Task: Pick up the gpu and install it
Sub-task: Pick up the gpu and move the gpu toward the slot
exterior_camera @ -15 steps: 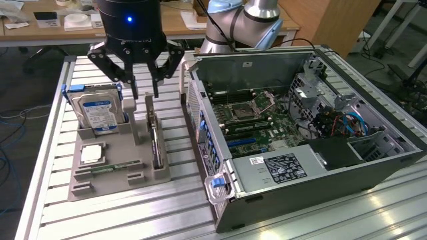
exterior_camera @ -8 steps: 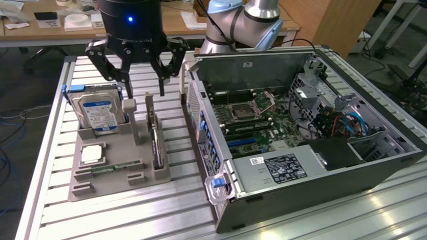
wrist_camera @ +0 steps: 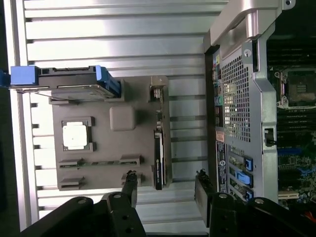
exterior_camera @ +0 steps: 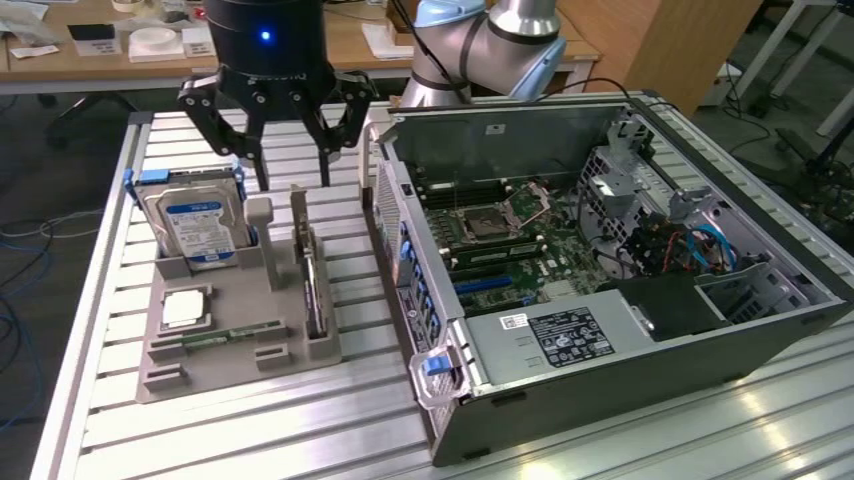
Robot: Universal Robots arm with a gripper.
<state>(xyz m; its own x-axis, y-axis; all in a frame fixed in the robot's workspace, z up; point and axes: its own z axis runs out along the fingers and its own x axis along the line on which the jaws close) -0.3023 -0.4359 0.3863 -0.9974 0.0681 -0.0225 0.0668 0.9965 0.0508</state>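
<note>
The gpu (exterior_camera: pixel 311 268) stands on edge, dark and blade-like, in a slot along the grey holder tray (exterior_camera: pixel 214 372) on the side nearest the computer case. In the wrist view the gpu (wrist_camera: pixel 158 154) is a thin dark strip on the holder tray (wrist_camera: pixel 106 143). My black gripper (exterior_camera: pixel 294 182) hangs open just above the gpu's far end, touching nothing. In the wrist view, the gripper (wrist_camera: pixel 166 177) has one fingertip on each side of the card's line, and nothing is held.
The open computer case (exterior_camera: pixel 747 340) lies at the exterior view's right with its motherboard (exterior_camera: pixel 501 235) exposed. On the tray are a hard drive (exterior_camera: pixel 198 225) with blue rails, a processor chip (exterior_camera: pixel 184 308) and a memory stick (exterior_camera: pixel 234 335). A slatted aluminium table (exterior_camera: pixel 240 440) is underneath.
</note>
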